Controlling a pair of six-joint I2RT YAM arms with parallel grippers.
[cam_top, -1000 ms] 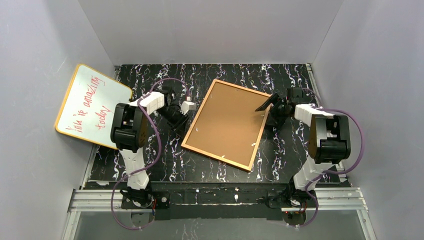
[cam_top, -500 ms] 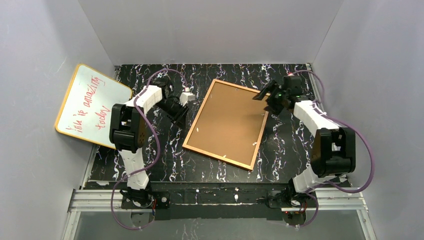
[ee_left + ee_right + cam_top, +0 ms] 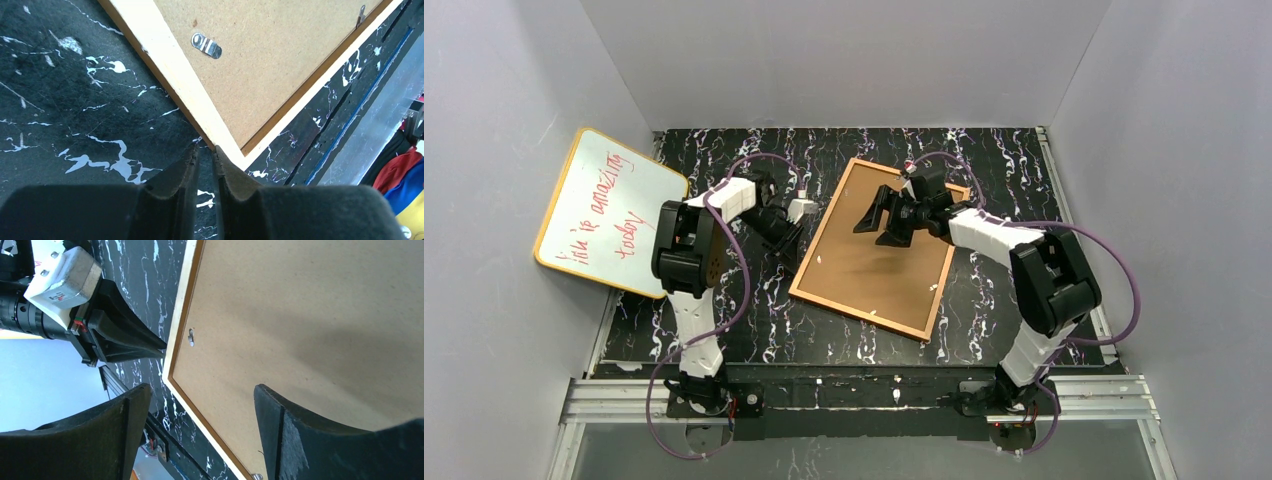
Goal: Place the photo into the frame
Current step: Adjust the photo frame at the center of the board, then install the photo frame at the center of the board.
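One frame [image 3: 869, 275] face-down | left pincer [image 3: 205, 148] closed beside it | right pincer [image 3: 201, 388] spread above | marbled table [image 3: 984, 310], grey walls [image 3: 844, 60]

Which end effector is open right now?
The right end effector: its fingers are spread wide above the frame, over the brown back. The left end effector is shut, tips at the frame's edge.

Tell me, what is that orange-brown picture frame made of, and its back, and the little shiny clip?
The orange-brown rectangular picture frame looks like wood: its border shows a pale, raw face. The brown backing board seems pressed fibreboard, matte and speckled. The small silver clip is probably metal; it glints.
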